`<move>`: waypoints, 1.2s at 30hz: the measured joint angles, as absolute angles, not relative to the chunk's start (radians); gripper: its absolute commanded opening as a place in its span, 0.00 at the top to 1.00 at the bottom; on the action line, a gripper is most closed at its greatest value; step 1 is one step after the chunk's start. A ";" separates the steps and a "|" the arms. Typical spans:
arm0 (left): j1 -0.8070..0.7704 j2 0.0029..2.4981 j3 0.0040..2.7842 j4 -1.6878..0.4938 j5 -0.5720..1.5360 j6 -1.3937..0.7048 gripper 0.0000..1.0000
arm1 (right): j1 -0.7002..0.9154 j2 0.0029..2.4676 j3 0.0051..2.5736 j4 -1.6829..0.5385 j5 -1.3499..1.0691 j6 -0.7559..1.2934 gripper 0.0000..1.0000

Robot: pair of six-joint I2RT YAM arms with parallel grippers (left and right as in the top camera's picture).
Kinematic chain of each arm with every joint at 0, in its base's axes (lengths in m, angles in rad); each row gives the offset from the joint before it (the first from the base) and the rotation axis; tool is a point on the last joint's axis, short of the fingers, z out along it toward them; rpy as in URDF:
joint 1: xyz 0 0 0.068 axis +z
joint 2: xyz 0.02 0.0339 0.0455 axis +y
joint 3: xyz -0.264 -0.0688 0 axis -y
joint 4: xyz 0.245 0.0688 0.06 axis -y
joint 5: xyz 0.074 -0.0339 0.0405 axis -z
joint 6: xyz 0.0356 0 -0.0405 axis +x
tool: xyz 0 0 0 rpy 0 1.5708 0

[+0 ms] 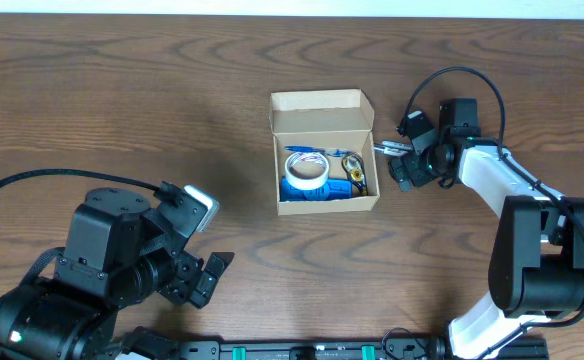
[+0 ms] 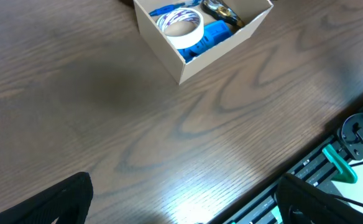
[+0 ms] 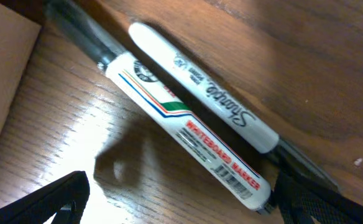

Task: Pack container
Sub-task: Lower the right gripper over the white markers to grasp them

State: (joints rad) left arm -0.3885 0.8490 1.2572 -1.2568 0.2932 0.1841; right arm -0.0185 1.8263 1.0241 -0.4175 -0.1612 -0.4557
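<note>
Open cardboard box (image 1: pixel 327 204) mid-table (image 1: pixel 122 100) — both pincers spread wide and empty.
Overhead: flap up, tape roll (image 1: pixel 306 170) inside; right pincer (image 1: pixel 404 165) just beside the box's right wall, left pincer (image 1: pixel 207 278) well apart. Left wrist: box at top edge. Right wrist: Sharpie (image 3: pixel 203 93) and whiteboard marker (image 3: pixel 188 134) lie touching — ungripped.

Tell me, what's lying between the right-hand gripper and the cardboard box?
A whiteboard marker and a Sharpie lie side by side next to the box, close by the open right gripper. The right wrist view shows them best.
</note>
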 measured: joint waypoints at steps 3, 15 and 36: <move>-0.389 0.849 1.257 -1.257 0.293 0.184 0.05 | -0.019 1.826 1.024 -0.415 -0.165 -0.456 0.02; -0.389 0.849 1.257 -1.257 0.293 0.184 0.05 | -0.019 1.836 1.024 -0.374 -0.186 -0.456 0.01; -0.389 0.849 1.257 -1.257 0.293 0.184 0.05 | 0.066 1.861 1.048 -0.445 -0.175 -0.421 0.25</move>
